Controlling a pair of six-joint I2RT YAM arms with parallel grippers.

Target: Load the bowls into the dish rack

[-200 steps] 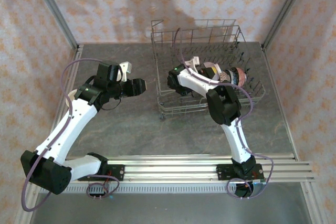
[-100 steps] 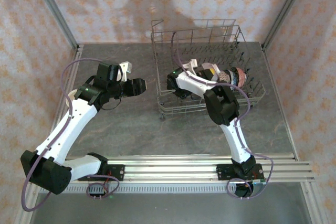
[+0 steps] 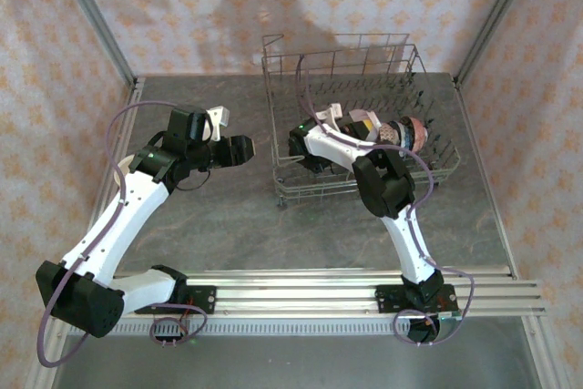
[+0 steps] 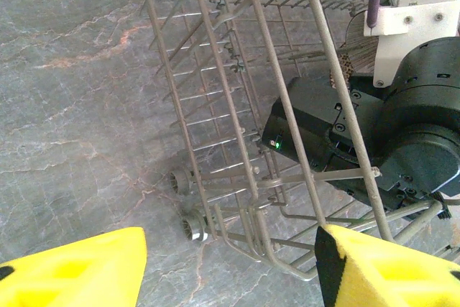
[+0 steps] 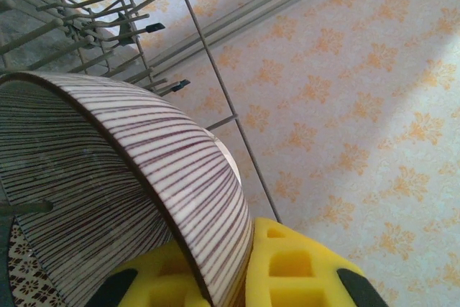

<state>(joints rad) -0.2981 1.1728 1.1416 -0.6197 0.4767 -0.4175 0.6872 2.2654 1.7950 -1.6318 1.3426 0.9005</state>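
The right gripper [image 5: 241,278] is inside the dish rack [image 3: 364,63], its yellow fingers [image 5: 302,264] clamped on the rim of a brown-and-cream striped bowl [image 5: 108,192]. The bowl is tilted on edge among the upright tines, with a wire side of the rack and the patterned wallpaper [image 5: 374,106] beyond it. From above, it appears to sit at the left end of a row of bowls [image 3: 401,132] standing on edge across the middle of the rack (a dark patterned one and a pinkish one can be told apart; the others are too small to tell). The left gripper [image 3: 240,149] hangs over the grey marbled table [image 3: 228,225], just left of the rack's near-left corner. Its jaws are apart with nothing between them, not touching the wires.
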